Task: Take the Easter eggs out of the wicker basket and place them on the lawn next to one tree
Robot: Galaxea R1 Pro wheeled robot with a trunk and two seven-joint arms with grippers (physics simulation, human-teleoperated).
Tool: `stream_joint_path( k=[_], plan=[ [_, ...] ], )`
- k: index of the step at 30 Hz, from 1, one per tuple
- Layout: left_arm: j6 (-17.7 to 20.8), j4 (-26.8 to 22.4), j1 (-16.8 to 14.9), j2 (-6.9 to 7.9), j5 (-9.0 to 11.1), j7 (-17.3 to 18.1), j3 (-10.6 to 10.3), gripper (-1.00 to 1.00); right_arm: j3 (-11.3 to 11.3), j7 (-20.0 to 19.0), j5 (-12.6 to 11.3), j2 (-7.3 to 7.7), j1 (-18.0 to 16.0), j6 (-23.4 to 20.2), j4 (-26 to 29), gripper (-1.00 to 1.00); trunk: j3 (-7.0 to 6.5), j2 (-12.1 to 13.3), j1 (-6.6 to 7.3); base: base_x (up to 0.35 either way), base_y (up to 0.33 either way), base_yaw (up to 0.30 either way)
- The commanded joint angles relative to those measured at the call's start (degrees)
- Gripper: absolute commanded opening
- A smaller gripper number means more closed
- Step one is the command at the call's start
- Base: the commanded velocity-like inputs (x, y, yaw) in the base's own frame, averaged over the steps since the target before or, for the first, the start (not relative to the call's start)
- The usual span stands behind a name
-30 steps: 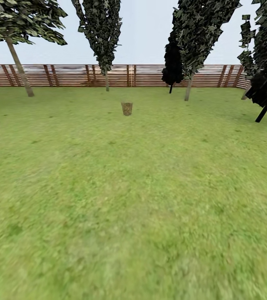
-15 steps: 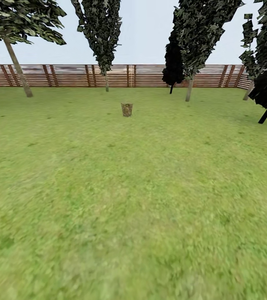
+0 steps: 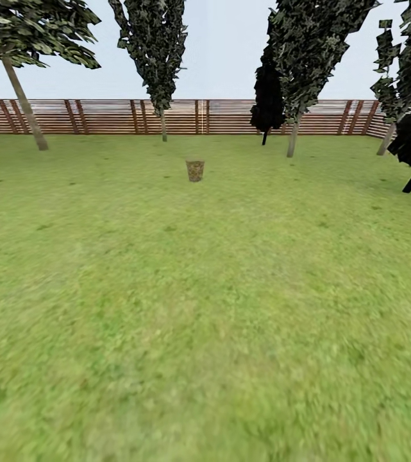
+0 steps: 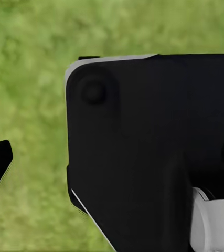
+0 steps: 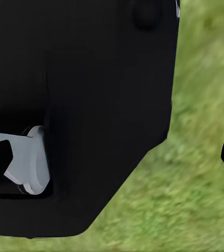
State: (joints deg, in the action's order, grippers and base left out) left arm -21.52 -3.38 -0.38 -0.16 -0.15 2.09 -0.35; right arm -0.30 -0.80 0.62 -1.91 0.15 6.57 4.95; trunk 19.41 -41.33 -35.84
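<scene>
Wicker basket [image 3: 195,171] standing upright on the lawn [image 3: 205,308], far ahead and well short of the slatted fence [image 3: 102,116]. Thick-trunked tree [image 3: 24,102] at far left; thin dark trees flank the basket behind. Eggs too small to discern. Wrist views: black robot body over grass; gripper spread cannot be told.

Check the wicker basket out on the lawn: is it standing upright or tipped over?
Upright. In the head view the wicker basket stands on the lawn with its rim level and on top. It is too distant to tell whether eggs are inside.
</scene>
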Motion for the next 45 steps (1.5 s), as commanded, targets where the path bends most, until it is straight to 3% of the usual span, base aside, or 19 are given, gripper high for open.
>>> stream_joint_path(
  k=[1,45],
  plan=[
    [-0.2,0.0,0.0,0.01,0.0,0.1,0.0,1.0,-0.1,-0.1,0.1,-0.01,0.0,0.1,0.1,1.0,0.06,0.0,-0.04,0.325,0.0,0.0],
    [-0.2,0.0,0.0,0.02,0.0,0.1,0.0,1.0,-0.1,-0.1,0.0,0.0,0.0,0.1,0.1,1.0,0.06,0.0,-0.04,0.32,0.0,0.0]
  ],
)
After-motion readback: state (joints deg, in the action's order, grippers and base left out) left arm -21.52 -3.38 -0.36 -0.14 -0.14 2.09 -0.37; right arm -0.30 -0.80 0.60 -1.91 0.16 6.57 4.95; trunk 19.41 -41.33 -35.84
